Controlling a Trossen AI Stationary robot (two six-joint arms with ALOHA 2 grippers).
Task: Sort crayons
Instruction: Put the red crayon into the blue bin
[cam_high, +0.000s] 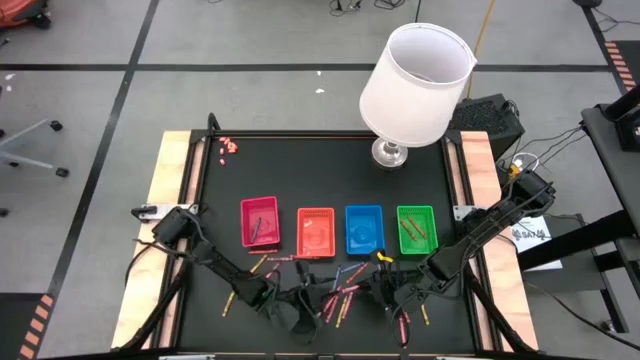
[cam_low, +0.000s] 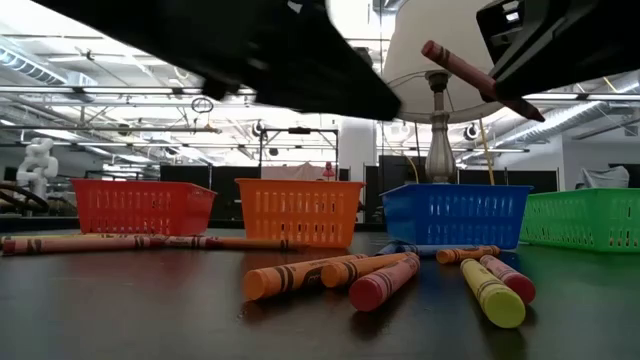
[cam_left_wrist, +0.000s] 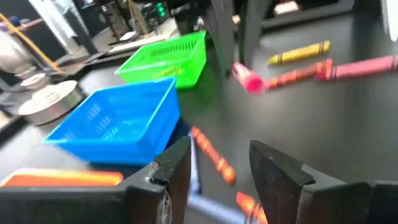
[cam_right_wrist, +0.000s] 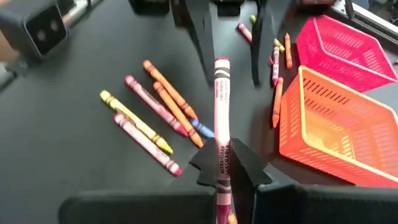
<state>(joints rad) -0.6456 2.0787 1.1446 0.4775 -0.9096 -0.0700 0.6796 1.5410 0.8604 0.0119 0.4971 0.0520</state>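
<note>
At the near edge of the bench (cam_high: 215, 200), the right claw (cam_right_wrist: 225, 163) is clamped on a pink crayon (cam_right_wrist: 221, 118), carried clear of the surface among the loose crayons (cam_high: 340, 300). The left claw (cam_left_wrist: 221, 171) hangs beside it with its fingers spread and nothing between them, over an orange crayon (cam_left_wrist: 211, 155) lying near the blue basket (cam_left_wrist: 121, 121).

Farther back the four baskets stand in a row: pink basket (cam_high: 260, 222), orange basket (cam_high: 316, 231), the blue one, then the green basket (cam_high: 417, 228). A white-shaded lamp (cam_high: 415, 85) stands at the far edge.

The crayon is pinched near one end, so a quick swing could likely tilt it or let it slip. The two claws work close together; crossing toward the pink basket risks the arms bumping or scattering the pile.
</note>
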